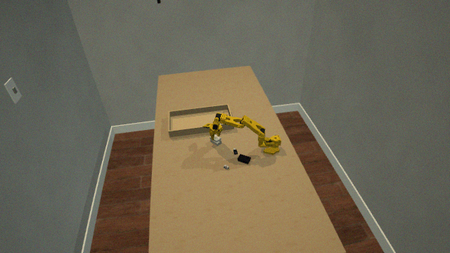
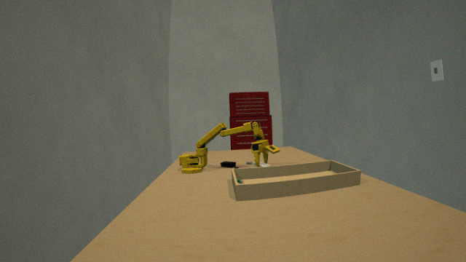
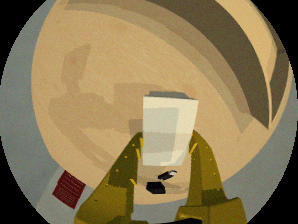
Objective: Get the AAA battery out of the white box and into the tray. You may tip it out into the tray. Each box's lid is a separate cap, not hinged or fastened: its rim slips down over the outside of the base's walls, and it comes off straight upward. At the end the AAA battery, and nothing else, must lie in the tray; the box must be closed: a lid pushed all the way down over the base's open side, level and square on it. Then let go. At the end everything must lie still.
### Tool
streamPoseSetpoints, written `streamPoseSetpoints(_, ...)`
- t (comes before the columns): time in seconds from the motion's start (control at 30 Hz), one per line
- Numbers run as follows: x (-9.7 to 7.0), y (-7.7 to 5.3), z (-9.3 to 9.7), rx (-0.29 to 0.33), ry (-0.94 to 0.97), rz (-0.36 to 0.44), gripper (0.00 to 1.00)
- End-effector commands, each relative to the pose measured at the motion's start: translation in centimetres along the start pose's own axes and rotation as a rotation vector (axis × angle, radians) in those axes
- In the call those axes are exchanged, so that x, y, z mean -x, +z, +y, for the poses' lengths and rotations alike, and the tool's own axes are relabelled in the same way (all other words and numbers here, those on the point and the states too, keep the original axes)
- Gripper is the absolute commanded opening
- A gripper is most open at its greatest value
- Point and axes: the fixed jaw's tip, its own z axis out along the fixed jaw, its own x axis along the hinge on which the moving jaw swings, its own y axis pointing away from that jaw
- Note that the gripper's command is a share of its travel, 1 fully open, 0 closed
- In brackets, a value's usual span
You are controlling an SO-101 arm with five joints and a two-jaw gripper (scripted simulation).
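Observation:
The white box (image 1: 216, 141) stands on the table just in front of the tray (image 1: 198, 120), close to its right end. My gripper (image 1: 215, 135) points down over it and is shut on its white lid (image 3: 169, 129), which shows a flat closed top in the wrist view. In the exterior view the gripper (image 2: 261, 160) stands behind the tray (image 2: 295, 178). A small greenish thing, apparently the AAA battery (image 2: 239, 180), lies inside the tray at its left end corner. I cannot tell whether the lid is fully down on the base.
A black box (image 1: 243, 159) lies near the arm's base (image 1: 271, 144). A small dark thing (image 1: 235, 151) and a small pale thing (image 1: 226, 167) lie beside it on the table. A red cabinet (image 2: 250, 120) stands behind the table.

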Motion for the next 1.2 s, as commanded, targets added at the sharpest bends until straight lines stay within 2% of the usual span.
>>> streamPoseSetpoints(0.0, 0.78, -1.13, 0.52, 0.037, 0.002, -0.052, 0.2)
streamPoseSetpoints(1.17, 0.66, -1.14, 0.46, 0.032, -0.014, -0.047, 0.2)
